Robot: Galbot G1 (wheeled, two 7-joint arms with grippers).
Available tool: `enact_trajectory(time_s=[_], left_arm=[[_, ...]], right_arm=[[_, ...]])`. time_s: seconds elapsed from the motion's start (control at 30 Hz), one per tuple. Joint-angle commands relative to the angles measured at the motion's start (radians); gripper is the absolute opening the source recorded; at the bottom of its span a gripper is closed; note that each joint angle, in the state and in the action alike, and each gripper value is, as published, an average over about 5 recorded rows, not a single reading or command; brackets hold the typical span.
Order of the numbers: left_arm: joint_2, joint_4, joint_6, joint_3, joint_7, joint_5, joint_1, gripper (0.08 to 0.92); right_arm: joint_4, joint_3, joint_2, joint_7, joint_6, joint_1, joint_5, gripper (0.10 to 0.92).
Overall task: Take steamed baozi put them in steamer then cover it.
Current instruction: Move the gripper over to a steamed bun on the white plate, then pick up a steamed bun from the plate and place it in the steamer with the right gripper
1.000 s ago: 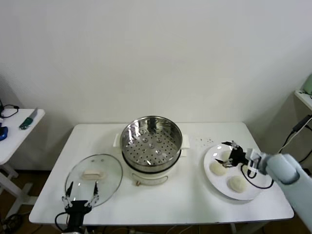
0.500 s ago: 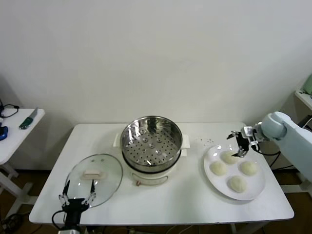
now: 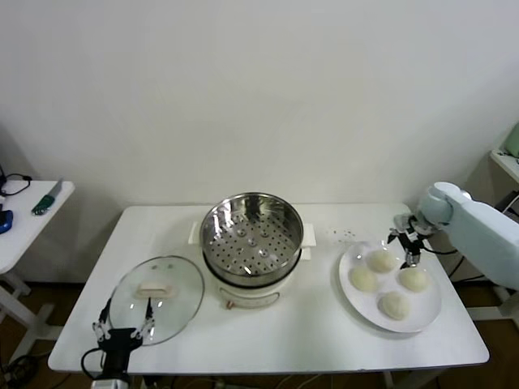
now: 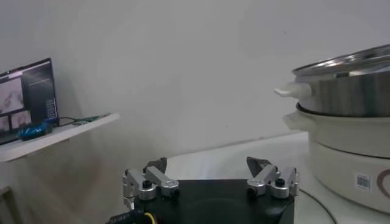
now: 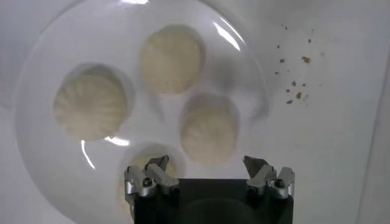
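Observation:
Four cream-white baozi (image 3: pixel 380 261) lie on a white plate (image 3: pixel 430 318) at the table's right; the right wrist view shows them from above, the nearest baozi (image 5: pixel 208 135) just ahead of the jaws. My right gripper (image 3: pixel 407 241) is open and empty, hovering above the plate's far edge; it also shows in the right wrist view (image 5: pixel 207 163). The steel steamer (image 3: pixel 252 229) sits empty on its cream pot base at the table's centre. The glass cover (image 3: pixel 156 288) lies flat at the front left. My left gripper (image 3: pixel 123 322) is open, well above the table by the cover's near edge.
A side table (image 3: pixel 24 219) with small items stands at the far left. Dark crumbs (image 3: pixel 345 235) dot the table between steamer and plate. The steamer's side (image 4: pixel 347 122) fills the left wrist view's edge.
My right gripper has come lower and swung back to the plate's far edge, uncovering all the baozi. My left gripper has drifted slightly left.

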Motion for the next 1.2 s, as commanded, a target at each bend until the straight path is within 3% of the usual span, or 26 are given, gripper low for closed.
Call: enact_trajectory(time_s=[0.03, 0.57, 1.2], left_arm=[[0.003, 0.002, 0.006, -0.002, 0.0, 0.0, -0.004, 0.823], [0.008, 0.018, 0.008, -0.009, -0.001, 0.0, -0.012, 0.823], [0.008, 0.007, 0.012, -0.007, -0.003, 0.001, -0.003, 0.823]], right_arm=[[-0.111, -0.001, 0.087, 0.002, 0.017, -0.01, -0.029, 0.823], [-0.196, 0.068, 0.148, 0.002, 0.061, -0.038, -0.104, 0.82], [-0.179, 0.058, 0.141, -0.023, 0.089, -0.008, -0.078, 0.676]])
